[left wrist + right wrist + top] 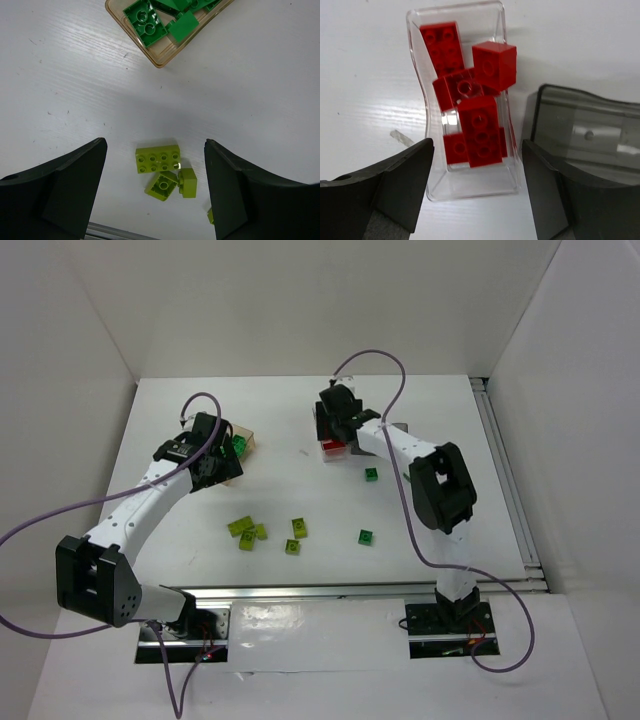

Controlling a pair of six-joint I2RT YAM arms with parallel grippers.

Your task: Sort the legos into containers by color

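Everywhere white — faintly scuffed table (290,420), perhaps wood-grained, plain walls (330,300); both end effectors (155,144) (477,144) spread, empty.

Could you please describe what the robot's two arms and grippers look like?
Both arms have white tubular links with blocky black joint housings: the left arm, the right arm. A thin purple cable loops along each. The left gripper and right gripper are black, with broad, matte, wedge-shaped fingers. No markings are visible.
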